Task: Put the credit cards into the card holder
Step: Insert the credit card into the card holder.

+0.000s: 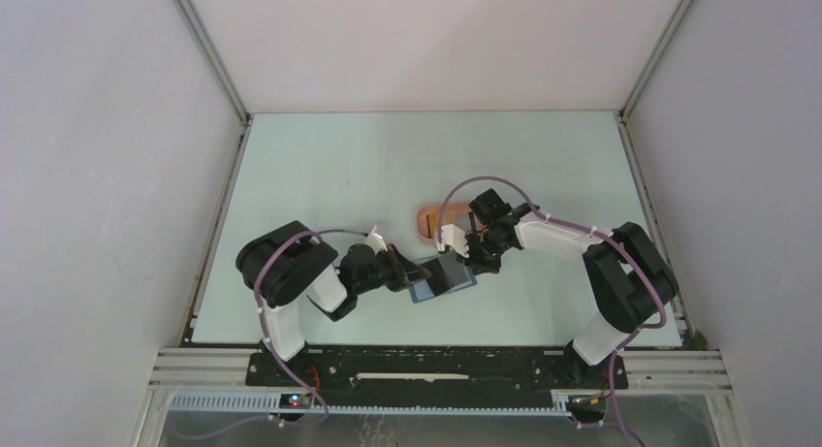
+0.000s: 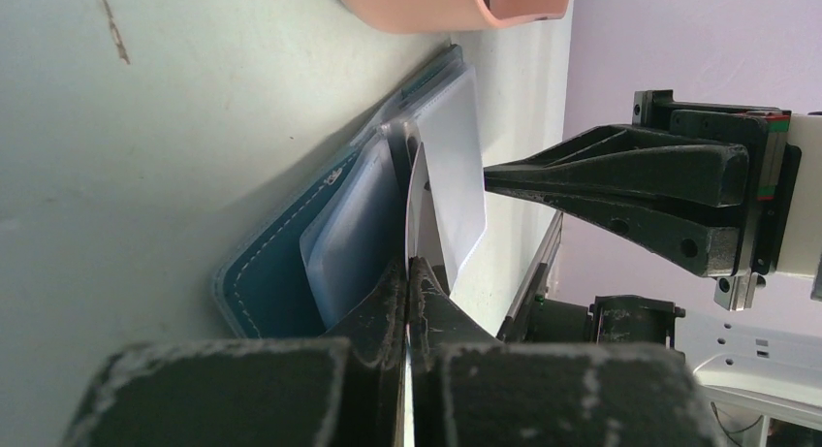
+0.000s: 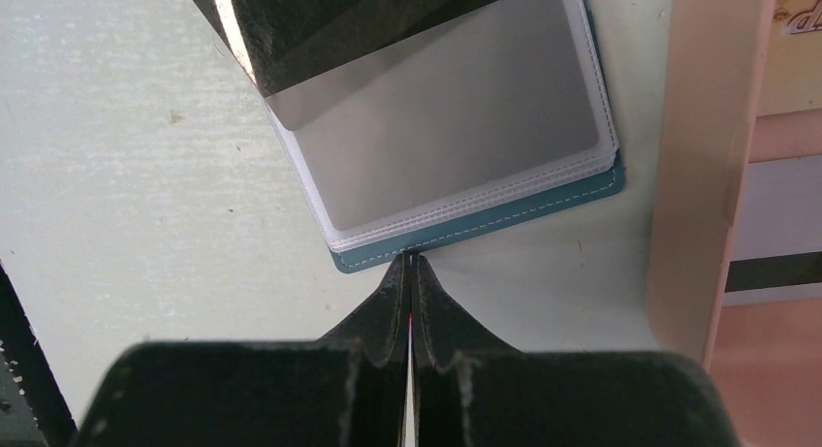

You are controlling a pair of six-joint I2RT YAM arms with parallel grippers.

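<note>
The left arm (image 1: 291,272) reaches from the lower left of the frame toward the middle, with its wrist low and nearly level. Its end effector (image 1: 424,271) is closed flat on a dark credit card (image 1: 448,269), which shows edge-on between the fingers (image 2: 383,306). The right arm (image 1: 620,272) bends in from the right side. Its end effector (image 1: 477,265) points down and left, with the fingers (image 3: 388,311) pressed together.

The thin sheet (image 2: 413,214) in the left claw (image 2: 409,265), seen edge-on, may be card or sleeve; the tray (image 2: 436,6) is cropped.
</note>
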